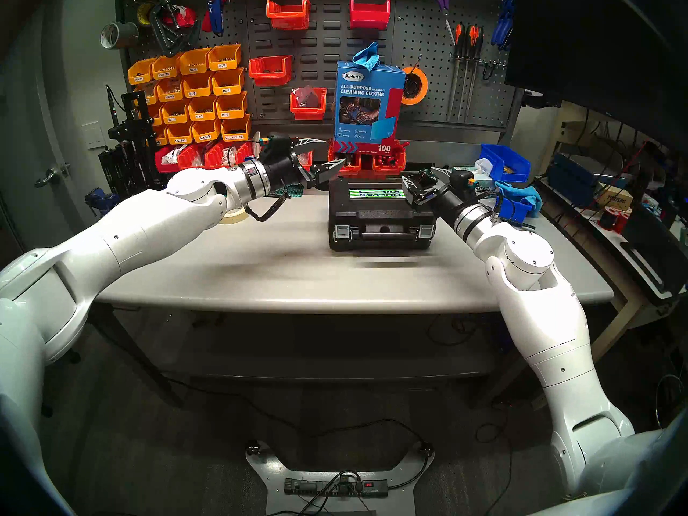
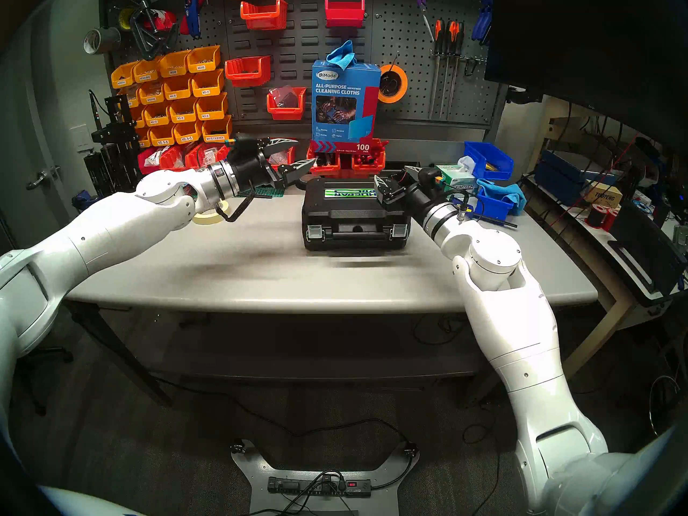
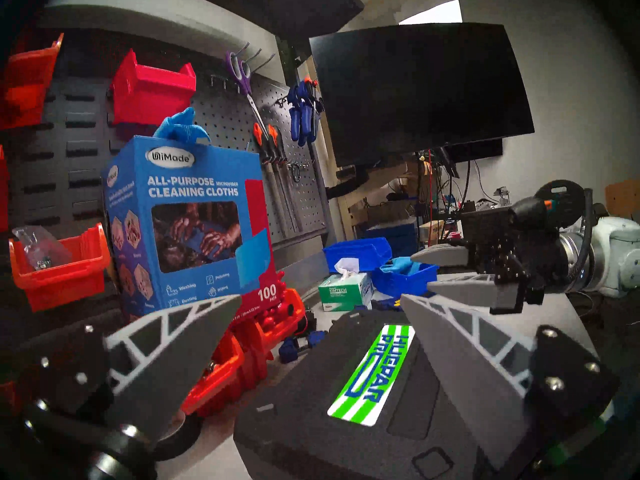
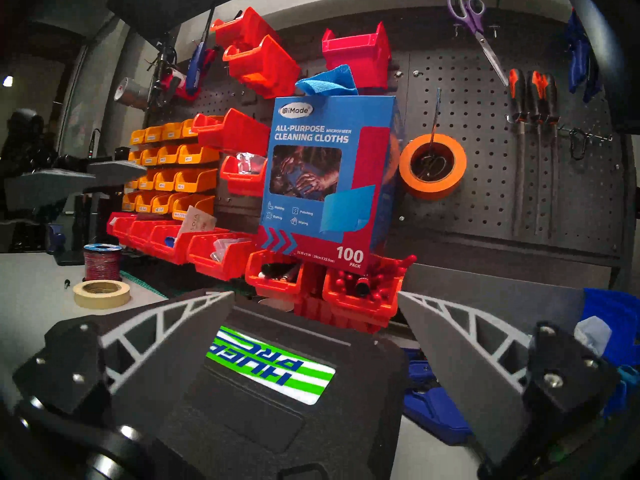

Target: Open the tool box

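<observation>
**A:** Where does the tool box (image 1: 381,217) sit?

**B:** Flat on the grey table (image 1: 260,265), lid down, handle side toward the robot. Its two silver latches (image 1: 341,233) at the front corners look clipped, though they're too small to be sure.

**A:** And the grippers?

**B:** The right gripper (image 1: 428,180) hangs over the case's right rear corner, fingers spread, grasping nothing. The left gripper (image 1: 323,155) hovers off the case's left rear corner, also spread wide and empty. Neither touches the case.

**A:** So the step in hand?

**B:** I'd judge it's getting at the latches, and they're on the case's near face while both grippers sit toward its far side. Best to bring a fingertip down in front of the case and hook under one latch's lower edge, flipping it up, with the other gripper steadying the lid so the case doesn't slide.

**A:** Anything hidden?

**B:** The hinge side is out of sight behind the case. Beyond it the blue cleaning-cloths box (image 1: 368,102) blocks part of the red bins (image 1: 387,161). Both wrist views show only the lid with its green-striped sticker (image 4: 273,365), no latches.
</observation>
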Tool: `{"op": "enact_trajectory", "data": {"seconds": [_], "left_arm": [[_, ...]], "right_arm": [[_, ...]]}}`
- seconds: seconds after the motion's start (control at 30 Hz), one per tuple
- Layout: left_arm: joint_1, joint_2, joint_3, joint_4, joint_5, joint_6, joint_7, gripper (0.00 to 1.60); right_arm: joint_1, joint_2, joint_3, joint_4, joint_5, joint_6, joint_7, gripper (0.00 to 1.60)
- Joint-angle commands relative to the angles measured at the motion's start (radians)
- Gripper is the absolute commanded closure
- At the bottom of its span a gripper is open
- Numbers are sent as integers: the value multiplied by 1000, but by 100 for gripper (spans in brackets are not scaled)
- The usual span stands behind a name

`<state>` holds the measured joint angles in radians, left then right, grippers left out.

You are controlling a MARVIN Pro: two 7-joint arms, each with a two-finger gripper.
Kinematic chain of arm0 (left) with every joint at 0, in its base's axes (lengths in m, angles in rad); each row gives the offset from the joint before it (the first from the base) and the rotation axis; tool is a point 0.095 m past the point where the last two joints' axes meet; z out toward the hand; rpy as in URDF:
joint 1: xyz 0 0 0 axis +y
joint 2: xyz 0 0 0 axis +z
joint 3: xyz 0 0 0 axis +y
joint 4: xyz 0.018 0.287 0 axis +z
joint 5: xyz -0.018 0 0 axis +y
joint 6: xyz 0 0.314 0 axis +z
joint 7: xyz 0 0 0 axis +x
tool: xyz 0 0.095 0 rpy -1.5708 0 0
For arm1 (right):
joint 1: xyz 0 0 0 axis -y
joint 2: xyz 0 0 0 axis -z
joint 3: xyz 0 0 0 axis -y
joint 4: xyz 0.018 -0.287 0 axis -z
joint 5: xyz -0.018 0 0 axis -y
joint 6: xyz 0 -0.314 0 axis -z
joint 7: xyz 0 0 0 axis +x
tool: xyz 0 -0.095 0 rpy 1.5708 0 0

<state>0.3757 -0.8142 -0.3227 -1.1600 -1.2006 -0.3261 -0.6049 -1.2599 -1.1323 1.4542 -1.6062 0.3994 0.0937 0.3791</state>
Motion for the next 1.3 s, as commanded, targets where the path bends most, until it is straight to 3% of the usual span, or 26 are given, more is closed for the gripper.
{"op": "enact_trajectory", "data": {"seconds": [0.0, 0.33, 0.53, 0.73, 1.0, 1.27], "left_arm": [[-5, 60, -31, -89, -33, 26, 67, 0], [16, 93, -28, -202, -44, 62, 174, 0], [15, 136, -27, -282, -34, 86, 202, 0], [11, 157, -32, -316, -35, 101, 223, 0], [6, 176, -39, -339, -38, 110, 224, 0], [12, 199, -45, -369, -42, 104, 234, 0]], "right_arm": [[67, 66, 13, 39, 55, -19, 134, 0], [123, 119, 11, 125, 107, -37, 311, 0], [133, 154, 9, 153, 132, -31, 423, 0], [131, 178, 8, 164, 137, -16, 483, 0], [126, 184, -11, 178, 112, -3, 503, 0], [139, 167, -38, 195, 74, 7, 473, 0]]}}
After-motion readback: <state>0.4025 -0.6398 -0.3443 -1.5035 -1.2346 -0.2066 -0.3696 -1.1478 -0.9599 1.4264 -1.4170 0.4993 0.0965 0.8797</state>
